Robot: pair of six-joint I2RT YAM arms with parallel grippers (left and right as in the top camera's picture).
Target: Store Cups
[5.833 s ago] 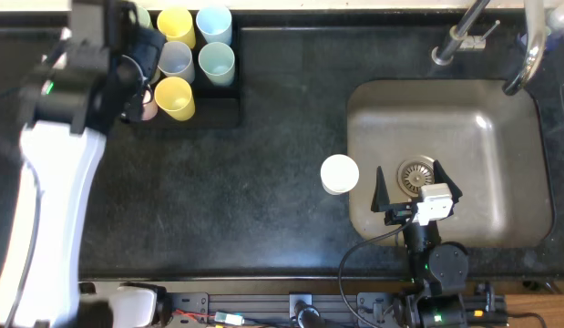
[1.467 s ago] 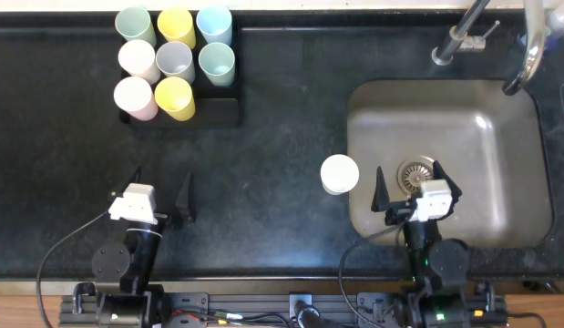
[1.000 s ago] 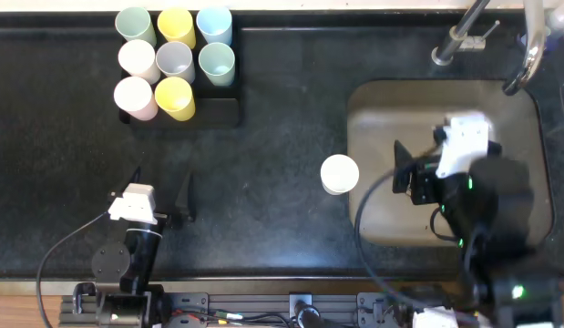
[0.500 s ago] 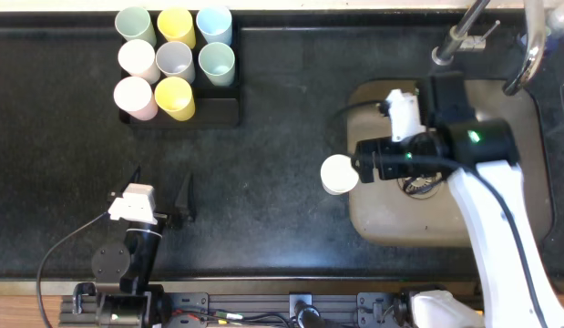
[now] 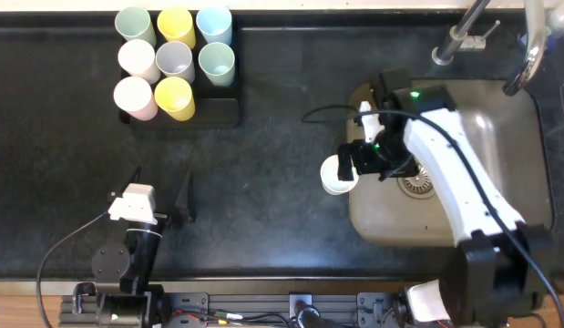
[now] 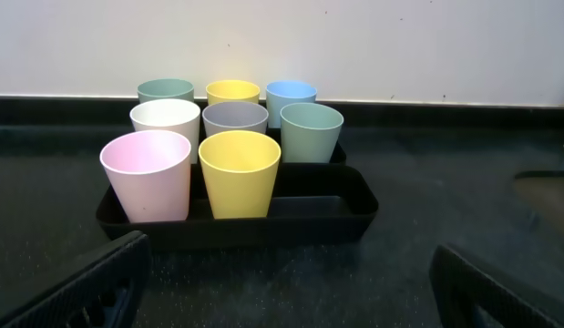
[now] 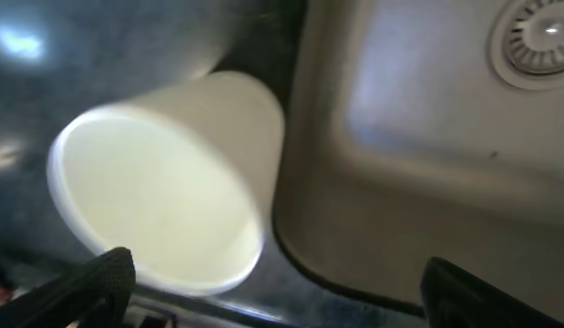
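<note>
A white cup (image 5: 333,178) stands upright on the dark counter by the sink's left rim; in the right wrist view the cup (image 7: 163,182) shows its open mouth. My right gripper (image 5: 357,161) hovers over it, open, its fingers spread wide with the cup close to one finger (image 7: 104,278). The black tray (image 5: 225,113) at the back left holds several upright cups, with a pink cup (image 6: 147,175) and a yellow cup (image 6: 239,171) in its front row. My left gripper (image 5: 160,195) rests open near the counter's front, facing the tray (image 6: 263,228).
The steel sink (image 5: 500,100) with its drain (image 7: 537,41) lies right of the white cup, and a faucet (image 5: 464,36) rises behind it. The tray's front right slot (image 6: 327,205) is free. Bare counter lies between tray and sink.
The left arm left the tray and settled at the counter's front. The right arm rose from its rest over the sink and swung left over the white cup.
</note>
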